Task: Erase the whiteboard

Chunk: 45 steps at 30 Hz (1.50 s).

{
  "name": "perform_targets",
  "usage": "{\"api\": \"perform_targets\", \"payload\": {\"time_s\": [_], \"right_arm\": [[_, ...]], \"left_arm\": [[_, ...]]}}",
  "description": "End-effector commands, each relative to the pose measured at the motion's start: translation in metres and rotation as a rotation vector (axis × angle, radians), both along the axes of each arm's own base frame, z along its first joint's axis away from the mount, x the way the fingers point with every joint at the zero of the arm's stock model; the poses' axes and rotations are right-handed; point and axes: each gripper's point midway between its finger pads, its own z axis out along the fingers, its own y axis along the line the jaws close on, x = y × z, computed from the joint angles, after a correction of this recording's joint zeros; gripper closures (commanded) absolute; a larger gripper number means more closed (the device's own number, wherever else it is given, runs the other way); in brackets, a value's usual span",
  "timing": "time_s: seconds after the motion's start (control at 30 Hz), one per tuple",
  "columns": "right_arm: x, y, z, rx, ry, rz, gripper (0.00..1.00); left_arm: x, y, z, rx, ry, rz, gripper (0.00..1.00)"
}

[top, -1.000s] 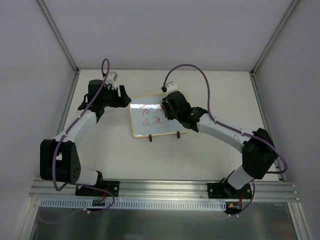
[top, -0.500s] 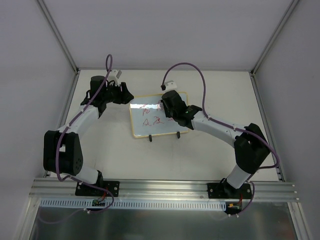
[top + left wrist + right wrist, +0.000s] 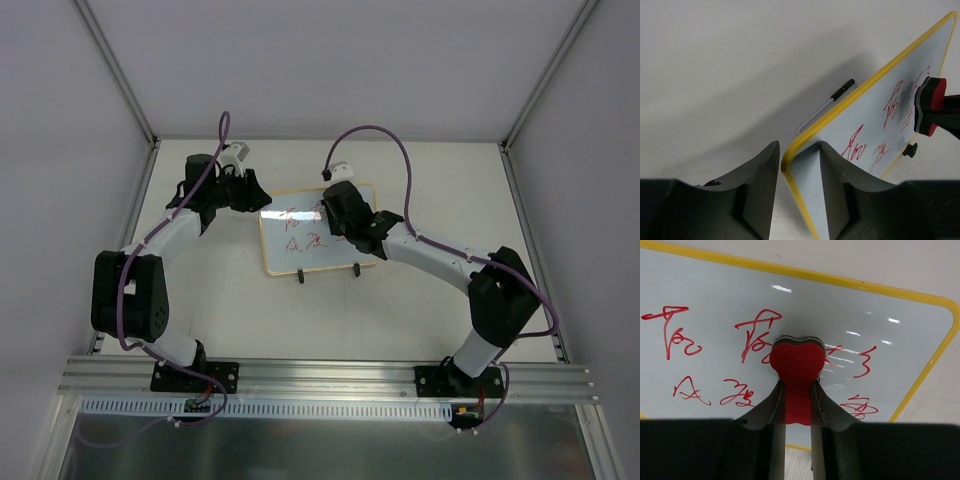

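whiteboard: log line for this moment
left gripper open, straddling whiteboard corner | right gripper shut on eraser | red marks unerased

one whiteboard (image 3: 300, 245), one red eraser (image 3: 797, 362), two claws (image 3: 797, 150) (image 3: 797, 390)

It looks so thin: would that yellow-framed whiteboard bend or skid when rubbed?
Probably stiff: the whiteboard has a straight yellow frame. Likely light and apt to skid or tip, since it stands on thin wire feet; the left tool straddles its corner, perhaps to steady it.
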Motion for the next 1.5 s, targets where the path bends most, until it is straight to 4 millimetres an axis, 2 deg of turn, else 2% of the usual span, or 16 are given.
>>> {"api": "perform_targets", "payload": {"time_s": [0.0,0.07,0.17,0.2,0.27,0.4,0.5,0.7,0.83,0.87,0.9,1.0,1.13,1.23,1.33,1.47], "right_arm": [[0.005,0.009,0.022,0.054,-0.055,-0.021,1.00],[0.004,0.009,0.022,0.054,-0.053,-0.017,1.00],[0.003,0.012,0.022,0.053,-0.056,-0.014,1.00],[0.003,0.012,0.022,0.051,-0.058,-0.016,0.99],[0.004,0.011,0.022,0.043,-0.065,-0.027,0.99],[0.008,0.013,0.017,0.030,-0.064,-0.038,0.99],[0.010,0.023,0.009,0.055,-0.045,-0.037,0.99],[0.007,0.055,-0.007,0.057,-0.048,0.010,1.00],[-0.006,0.088,-0.019,0.049,-0.037,0.077,1.00],[-0.008,0.095,-0.028,0.036,-0.026,0.090,1.00],[-0.009,0.106,-0.024,0.049,-0.032,0.108,1.00],[-0.020,0.130,-0.030,0.045,-0.030,0.157,1.00],[-0.029,0.147,-0.030,0.022,-0.040,0.213,1.00],[-0.019,0.136,-0.024,-0.005,-0.080,0.158,0.99],[-0.003,0.111,-0.019,-0.032,-0.106,0.080,1.00],[0.026,0.065,-0.004,-0.027,-0.129,-0.039,1.00]], "left_arm": [[0.004,-0.003,0.007,-0.014,-0.048,-0.042,0.63],[0.002,-0.005,0.005,-0.019,-0.042,-0.054,0.66],[-0.002,-0.006,0.000,-0.019,-0.032,-0.065,0.78],[-0.005,-0.007,-0.001,-0.022,-0.028,-0.074,0.85],[-0.008,-0.008,-0.002,-0.027,-0.027,-0.089,0.91],[-0.016,-0.011,-0.002,-0.032,-0.032,-0.123,0.96],[-0.022,-0.011,-0.003,-0.017,-0.050,-0.144,0.96],[-0.037,-0.010,-0.011,0.016,-0.080,-0.191,1.00],[-0.043,-0.007,-0.015,0.037,-0.089,-0.189,1.00],[-0.044,-0.007,-0.015,0.036,-0.087,-0.188,1.00],[-0.046,-0.007,-0.012,0.035,-0.095,-0.192,1.00],[-0.048,-0.008,-0.011,0.031,-0.098,-0.197,1.00],[-0.052,-0.008,-0.012,0.025,-0.091,-0.202,1.00],[-0.054,-0.008,-0.015,0.027,-0.085,-0.202,1.00],[-0.055,-0.008,-0.015,0.028,-0.085,-0.201,1.00],[-0.056,-0.007,-0.013,0.031,-0.089,-0.204,1.00]]}}
